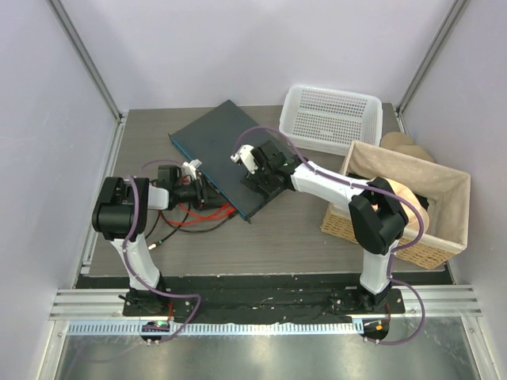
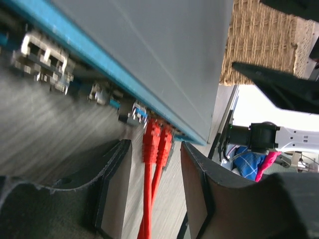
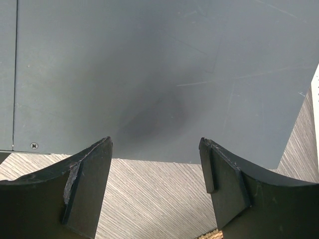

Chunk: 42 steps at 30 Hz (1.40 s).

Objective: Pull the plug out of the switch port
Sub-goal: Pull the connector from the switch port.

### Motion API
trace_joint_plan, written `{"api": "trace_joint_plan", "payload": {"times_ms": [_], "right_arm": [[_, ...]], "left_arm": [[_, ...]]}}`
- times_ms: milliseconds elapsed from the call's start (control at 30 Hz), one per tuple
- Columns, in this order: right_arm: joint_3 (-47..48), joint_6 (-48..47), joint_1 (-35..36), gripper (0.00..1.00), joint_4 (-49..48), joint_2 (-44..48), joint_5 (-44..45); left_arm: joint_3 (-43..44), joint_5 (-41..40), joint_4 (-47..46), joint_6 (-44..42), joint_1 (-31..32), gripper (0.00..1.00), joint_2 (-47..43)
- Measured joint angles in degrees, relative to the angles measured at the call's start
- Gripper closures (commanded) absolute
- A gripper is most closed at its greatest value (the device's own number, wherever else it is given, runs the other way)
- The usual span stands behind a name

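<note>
The switch (image 1: 226,150) lies flat mid-table, a dark slate box with a blue front edge (image 2: 99,69) bearing sockets. Two red plugs (image 2: 151,138) sit side by side in neighbouring ports, and their red cables (image 1: 203,215) trail back over the table. My left gripper (image 2: 155,149) is at that front edge, open. A finger stands on each side of the two plugs with a gap to each. My right gripper (image 3: 155,144) hangs open over the switch's top (image 3: 159,74) at its near right edge, with nothing between the fingers. In the top view the right gripper (image 1: 265,187) is over the switch's near right part.
A white perforated basket (image 1: 333,119) stands at the back right, close behind the switch. A wicker basket (image 1: 380,237) lined with cloth fills the right side, by the right arm's elbow. Empty sockets (image 2: 42,55) run along the switch's front edge.
</note>
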State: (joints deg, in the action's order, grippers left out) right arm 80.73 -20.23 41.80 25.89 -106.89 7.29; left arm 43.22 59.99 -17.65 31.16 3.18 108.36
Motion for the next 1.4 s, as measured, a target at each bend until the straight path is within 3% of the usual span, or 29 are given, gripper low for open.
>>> {"api": "trace_joint_plan", "payload": {"times_ms": [400,1167,1400], "right_arm": [[0.00,-0.92,1.33,0.22,0.37,-0.13,1.20],[0.00,-2.27,2.40,0.22,0.37,-0.13,2.49],[-0.15,-2.73,2.51,0.21,0.37,-0.13,2.99]], "left_arm": [[-1.27,2.16,-12.04,8.37,0.87,0.52,3.74],[-1.64,5.46,-15.74,11.21,1.38,0.58,6.34],[-4.98,6.10,-32.68,23.26,0.79,0.64,9.99]]}}
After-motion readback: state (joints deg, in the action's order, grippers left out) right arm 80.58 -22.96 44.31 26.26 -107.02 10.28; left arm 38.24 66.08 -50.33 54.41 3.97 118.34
